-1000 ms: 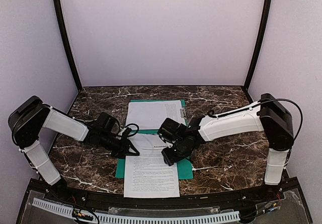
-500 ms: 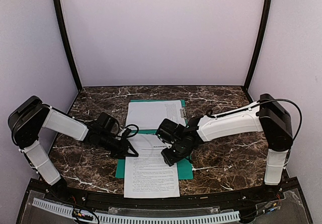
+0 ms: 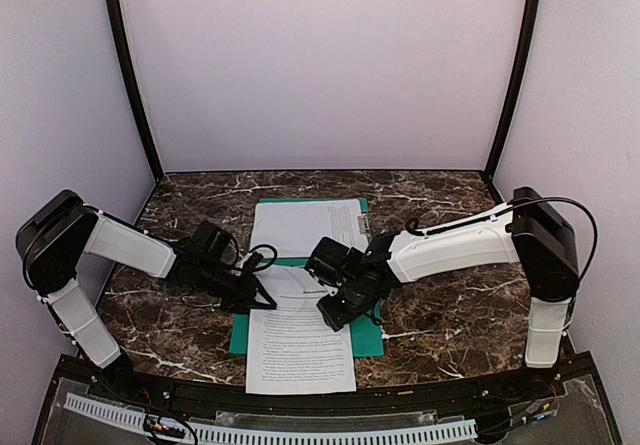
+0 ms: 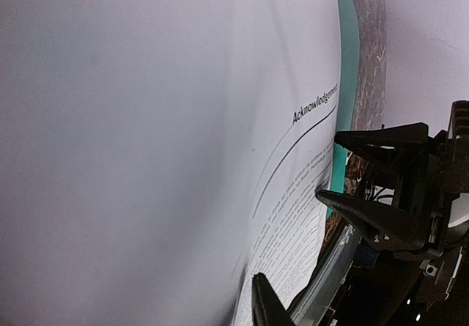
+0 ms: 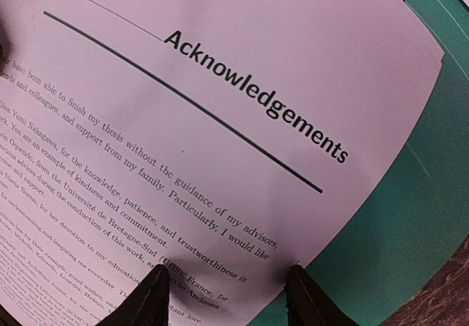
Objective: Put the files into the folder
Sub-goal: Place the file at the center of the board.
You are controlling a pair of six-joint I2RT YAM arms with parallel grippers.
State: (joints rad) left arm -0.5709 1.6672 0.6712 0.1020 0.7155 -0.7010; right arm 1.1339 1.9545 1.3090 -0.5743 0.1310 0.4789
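The teal-green folder (image 3: 368,337) lies open on the marble table. One white sheet (image 3: 305,227) rests on its far half. A second printed sheet (image 3: 300,350), headed "Acknowledgements" (image 5: 183,121), covers the near half and overhangs the table's front edge. My left gripper (image 3: 262,303) is closing on this sheet's left edge, which is raised a little. Only one of its fingers (image 4: 265,305) shows; the paper hides the other. My right gripper (image 3: 335,317) is open, its tips (image 5: 231,297) down on the sheet's right edge next to bare folder (image 5: 410,216). It also shows in the left wrist view (image 4: 327,165).
Dark marble tabletop (image 3: 450,305) extends on both sides of the folder. Lilac walls with black corner posts (image 3: 130,75) enclose the back and sides. A slotted white cable rail (image 3: 270,430) runs along the near edge by the arm bases.
The left jaws have narrowed on the sheet's edge. The right gripper has drifted slightly left across the sheet. The sheets and folder lie as before.
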